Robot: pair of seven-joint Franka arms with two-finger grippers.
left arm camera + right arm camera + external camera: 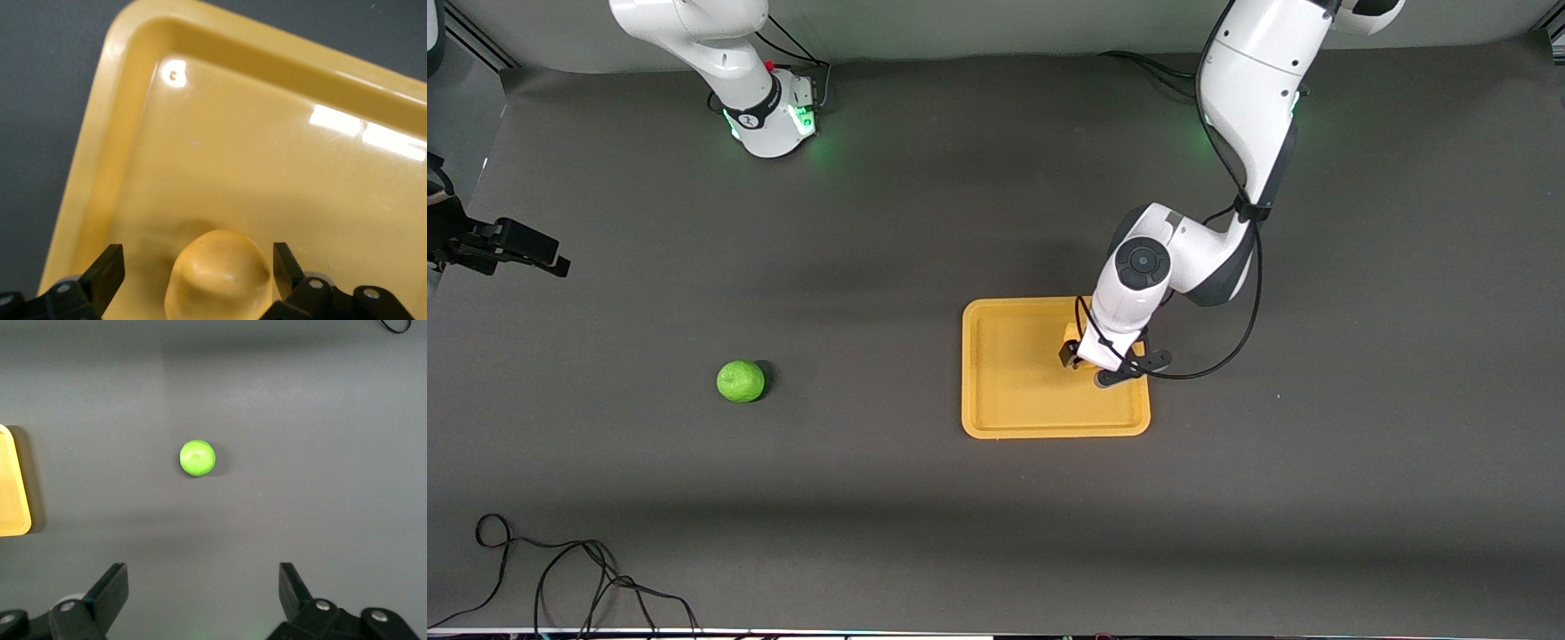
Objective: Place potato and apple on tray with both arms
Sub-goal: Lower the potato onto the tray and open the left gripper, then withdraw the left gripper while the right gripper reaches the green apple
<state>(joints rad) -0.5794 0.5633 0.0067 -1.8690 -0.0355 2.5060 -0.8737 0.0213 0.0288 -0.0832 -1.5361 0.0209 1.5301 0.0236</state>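
Note:
The orange-yellow tray (pixel 1014 373) lies on the dark table toward the left arm's end. My left gripper (pixel 1076 356) is low over the tray, open. In the left wrist view the yellow-tan potato (pixel 220 273) rests on the tray (pixel 267 147) between the spread fingertips (pixel 110 267), and neither one grips it. In the front view the gripper hides the potato. The green apple (pixel 741 380) sits on the bare table toward the right arm's end. My right gripper (pixel 200 593) is open and empty high above the table, with the apple (pixel 197 458) and the tray's edge (pixel 10 487) in its view.
My black right gripper juts in at the table edge at the right arm's end. A loose black cable (pixel 560 569) lies along the table edge nearest the front camera.

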